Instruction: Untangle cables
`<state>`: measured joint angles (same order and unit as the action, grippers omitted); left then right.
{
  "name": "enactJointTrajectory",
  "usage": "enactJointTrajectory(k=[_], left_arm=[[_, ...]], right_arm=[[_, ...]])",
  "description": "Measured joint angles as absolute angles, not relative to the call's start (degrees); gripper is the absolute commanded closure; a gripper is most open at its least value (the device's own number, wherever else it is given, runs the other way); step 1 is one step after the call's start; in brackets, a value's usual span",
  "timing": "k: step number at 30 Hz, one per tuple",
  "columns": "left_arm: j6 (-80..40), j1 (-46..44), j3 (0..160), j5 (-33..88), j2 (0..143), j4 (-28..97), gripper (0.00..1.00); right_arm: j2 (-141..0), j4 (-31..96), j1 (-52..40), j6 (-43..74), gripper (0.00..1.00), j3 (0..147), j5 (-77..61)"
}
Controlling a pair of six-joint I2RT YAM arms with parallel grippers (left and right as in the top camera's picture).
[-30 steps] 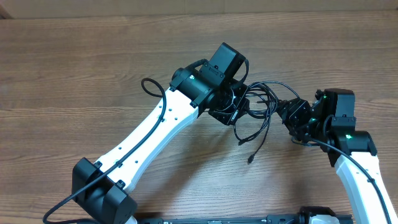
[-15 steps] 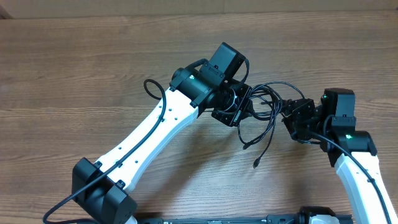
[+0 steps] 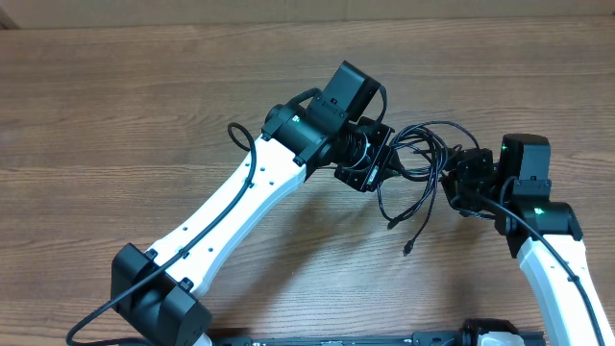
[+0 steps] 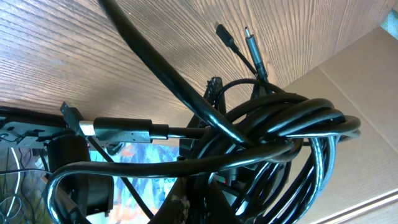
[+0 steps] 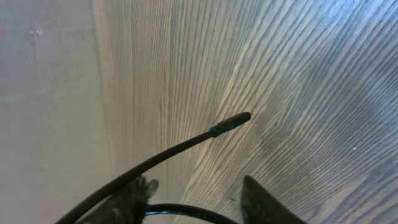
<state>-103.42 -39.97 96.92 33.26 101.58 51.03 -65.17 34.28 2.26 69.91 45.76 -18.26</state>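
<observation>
The cables [image 3: 421,161] form a black tangle held off the wooden table [image 3: 144,106] between my two grippers. My left gripper [image 3: 375,165] is shut on the bundled loops, which fill the left wrist view as thick black coils [image 4: 280,124] above its jaws [image 4: 202,202]. A silver-tipped plug [image 4: 121,129] sticks out to the left. Two loose ends [image 3: 408,248] dangle toward the front. My right gripper [image 3: 455,185] sits at the tangle's right side. In the right wrist view the gripper [image 5: 198,194] has its fingers apart, with one thin strand [image 5: 186,213] crossing the gap. Another cable end [image 5: 230,122] hangs above.
The left arm [image 3: 240,202] stretches diagonally from the front left. The right arm [image 3: 548,240] rises from the front right corner. A thicker arm cable [image 3: 240,135] loops beside the left wrist. Cardboard [image 4: 348,81] shows beyond the table in the left wrist view.
My left gripper has carried the bundle a little to the right. The right gripper has drawn back to the right too. The dangling ends have shifted right.
</observation>
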Motion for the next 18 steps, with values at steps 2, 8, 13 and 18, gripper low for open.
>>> enactJointTrajectory(k=[2,8,13,18], left_arm=[[-103.39,-39.97,96.92,33.89,101.58,51.03,0.96],[-103.37,-39.64,96.92,36.21,101.58,51.03,0.96],[-103.15,-39.64,96.92,36.93,101.58,50.98,0.96],[-101.49,-39.64,96.92,37.36,101.58,51.00,0.96]], right_arm=[[-65.17,34.28,2.26,70.06,0.57,45.76,-17.87],[-65.17,34.96,2.26,70.35,0.63,45.76,-15.88],[-65.17,35.38,2.24,70.48,0.80,45.76,-14.66],[-65.17,38.50,2.24,70.35,0.96,45.76,-12.49]])
